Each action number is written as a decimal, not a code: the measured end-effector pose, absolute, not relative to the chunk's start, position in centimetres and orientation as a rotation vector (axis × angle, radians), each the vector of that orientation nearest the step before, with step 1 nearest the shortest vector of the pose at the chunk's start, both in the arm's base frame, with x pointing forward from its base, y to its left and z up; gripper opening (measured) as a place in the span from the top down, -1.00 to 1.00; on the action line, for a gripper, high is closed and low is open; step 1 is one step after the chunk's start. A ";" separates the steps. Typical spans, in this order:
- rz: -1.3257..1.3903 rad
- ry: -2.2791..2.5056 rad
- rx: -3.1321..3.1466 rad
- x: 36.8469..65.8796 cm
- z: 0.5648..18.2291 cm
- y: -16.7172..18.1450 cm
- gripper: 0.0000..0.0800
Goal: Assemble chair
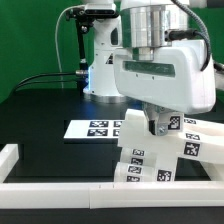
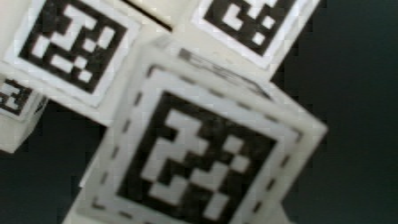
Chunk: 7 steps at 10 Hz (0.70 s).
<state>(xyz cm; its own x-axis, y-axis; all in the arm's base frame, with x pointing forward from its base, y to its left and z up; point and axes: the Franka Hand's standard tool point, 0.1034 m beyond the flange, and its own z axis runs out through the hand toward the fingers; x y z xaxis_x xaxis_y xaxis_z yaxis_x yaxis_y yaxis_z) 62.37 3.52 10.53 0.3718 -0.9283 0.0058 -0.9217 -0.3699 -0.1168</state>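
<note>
Currently the arm descends from above and places the claw directly over a cluster of white chair pieces near the front edge of the black table. The dark fingers reach down into the top of the cluster, between a plain white part on the exterior view's left of the claw and a tagged bar on the exterior view's right of it. The claw is shut, but whether it has hold of any piece cannot be told — the wrist housing and the white parts hide any contact at the fingertips. The pieces below the claw lean at differing angles and touch or overlap one another; the exact joints between them are not discernible. Behind the claw and toward the exterior view's left lies the marker board, flat on the table and just beside the cluster. In front of the claw, a low white border rail runs along the table edge. The wrist view is filled by a white tagged block at very close range — tilted, with further tagged faces just behind it.
</note>
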 end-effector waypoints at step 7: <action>-0.313 1.579 -2.566 63.9 11.7 0.6 -0.57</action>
<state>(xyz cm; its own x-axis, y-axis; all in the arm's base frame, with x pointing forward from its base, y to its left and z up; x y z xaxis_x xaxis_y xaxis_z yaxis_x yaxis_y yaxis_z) 63.88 0.60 11.66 0.4369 -0.8920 0.1162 -0.8689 -0.4519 -0.2019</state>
